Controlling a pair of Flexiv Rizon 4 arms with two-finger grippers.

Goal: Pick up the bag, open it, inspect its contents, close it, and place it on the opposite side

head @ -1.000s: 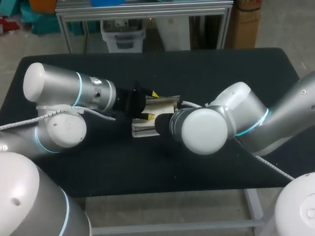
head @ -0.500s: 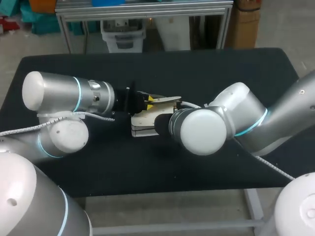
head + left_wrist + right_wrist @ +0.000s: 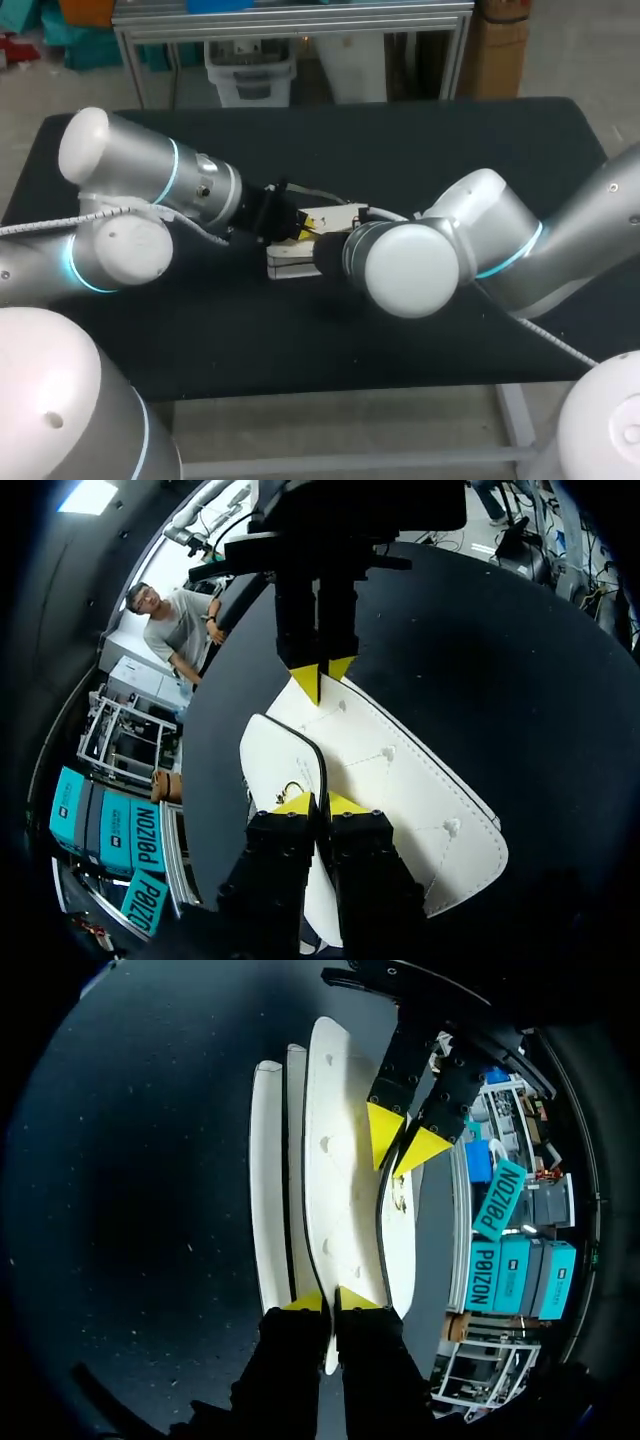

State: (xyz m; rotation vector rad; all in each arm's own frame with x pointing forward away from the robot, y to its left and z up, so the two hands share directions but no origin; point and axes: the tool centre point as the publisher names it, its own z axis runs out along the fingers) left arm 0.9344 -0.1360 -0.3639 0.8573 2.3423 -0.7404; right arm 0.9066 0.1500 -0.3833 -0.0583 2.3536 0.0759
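A white quilted bag (image 3: 292, 262) with black trim lies at the middle of the black table (image 3: 450, 140), between my two arms. In the left wrist view my left gripper (image 3: 320, 805) is shut on the thin black-trimmed rim of the bag (image 3: 400, 780). My right gripper (image 3: 322, 672) pinches the bag's right end. In the right wrist view my right gripper (image 3: 330, 1300) is shut on an edge of the bag (image 3: 335, 1160), and the left gripper (image 3: 400, 1142) grips the flap's rim partway along. In the head view the left gripper (image 3: 303, 228) shows at the bag, while the right wrist (image 3: 405, 265) hides its own gripper.
Black tabletop stretches to both sides of the bag and behind it. My left arm's white coiled cable (image 3: 40, 250) hangs over the table's left part. The table's front edge (image 3: 330, 392) runs just below the arms.
My left gripper has gone from open to shut on the bag's rim. The left arm's elbow has risen and swung. The right arm has held still.
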